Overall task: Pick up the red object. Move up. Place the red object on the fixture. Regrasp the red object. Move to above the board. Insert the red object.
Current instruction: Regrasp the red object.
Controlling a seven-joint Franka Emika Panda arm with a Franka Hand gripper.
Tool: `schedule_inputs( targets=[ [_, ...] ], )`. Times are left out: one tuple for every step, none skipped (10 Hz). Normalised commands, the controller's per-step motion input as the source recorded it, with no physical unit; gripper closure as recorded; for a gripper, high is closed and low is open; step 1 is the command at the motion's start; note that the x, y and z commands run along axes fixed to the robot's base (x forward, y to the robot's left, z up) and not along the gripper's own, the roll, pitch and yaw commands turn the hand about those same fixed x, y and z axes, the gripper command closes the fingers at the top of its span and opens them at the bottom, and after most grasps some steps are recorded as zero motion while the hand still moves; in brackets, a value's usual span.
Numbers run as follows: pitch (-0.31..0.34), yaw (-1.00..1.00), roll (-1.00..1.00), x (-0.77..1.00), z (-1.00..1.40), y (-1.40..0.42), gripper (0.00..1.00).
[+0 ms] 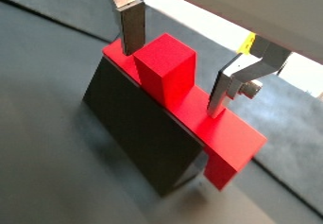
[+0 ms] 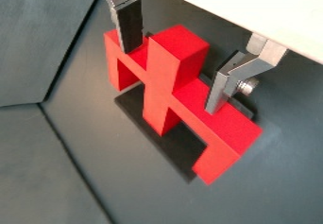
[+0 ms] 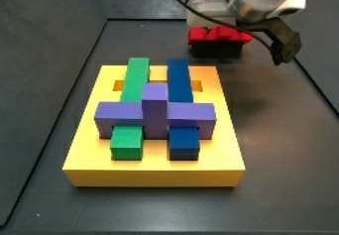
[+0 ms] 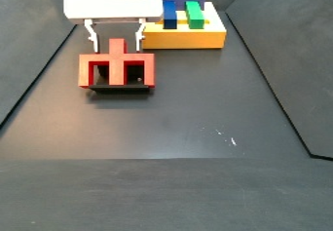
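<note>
The two-finger gripper (image 1: 180, 60), of flat silver plates with dark pads, is shown poised directly over the small bright red plastic block (image 1: 177, 86), a short bar with a raised stub at its middle. In both wrist views the fingers (image 2: 127, 25) are seen spread on either side of the stub, with a visible gap between each pad and the red plastic; the jaws stand apart and nothing is held. Whether the pad tips touch the top face of the bar cannot be told.

The red object (image 2: 177, 86) is seated on the small dark grey-black box-like fixture (image 1: 132, 114), its long bar laid along the fixture's top edge and overhanging at one end, its stub pointing up between the fingers. The closing line of the jaws runs along the bar's long axis, so the stub, not the bar, is what is bracketed. The regrasp is judged to be the step in hand, and it turns on this alignment.

In a side view the gripper (image 4: 113, 32) is seen just above the red object (image 4: 119, 69) and the fixture (image 4: 121, 87). Farther off lies the large thick yellow board (image 3: 155, 150) with orange slots, bearing a green block (image 3: 131, 105), a blue block (image 3: 180, 105) and a purple cross-shaped block (image 3: 155, 113), well apart from the fixture (image 3: 219, 49).
</note>
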Motion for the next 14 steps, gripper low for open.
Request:
schedule_inputs(
  targets=[
    [0.166, 0.04, 0.39, 0.00, -0.11, -0.05, 0.00],
    [0.031, 0.00, 0.16, 0.00, -0.13, -0.03, 0.00],
    [0.000, 0.00, 0.00, 0.02, 0.00, 0.00, 0.00],
    [0.000, 0.00, -0.11, 0.06, 0.00, 0.00, 0.00],
    [-0.131, 0.00, -0.24, 0.01, 0.06, 0.00, 0.00],
    [-0.200, 0.00, -0.24, 0.00, 0.08, 0.00, 0.00],
    [-0.191, 0.00, -0.21, 0.00, 0.09, 0.00, 0.00],
    [-0.129, -0.06, -0.13, 0.00, 0.13, 0.00, 0.00],
    [-0.111, -0.17, 0.00, 0.00, 0.03, 0.00, 0.00],
    [-0.040, -0.23, 0.00, 0.00, 0.10, 0.00, 0.00],
    [-0.040, -0.25, 0.00, 0.00, 0.01, 0.00, 0.00],
    [-0.069, -0.23, 0.00, -0.01, 0.00, 0.00, 0.00],
    [-0.031, -0.07, 0.00, -0.02, 0.00, 0.00, 0.00],
    [0.000, 0.00, 0.02, 0.00, 0.00, 0.00, 0.00]
  ],
)
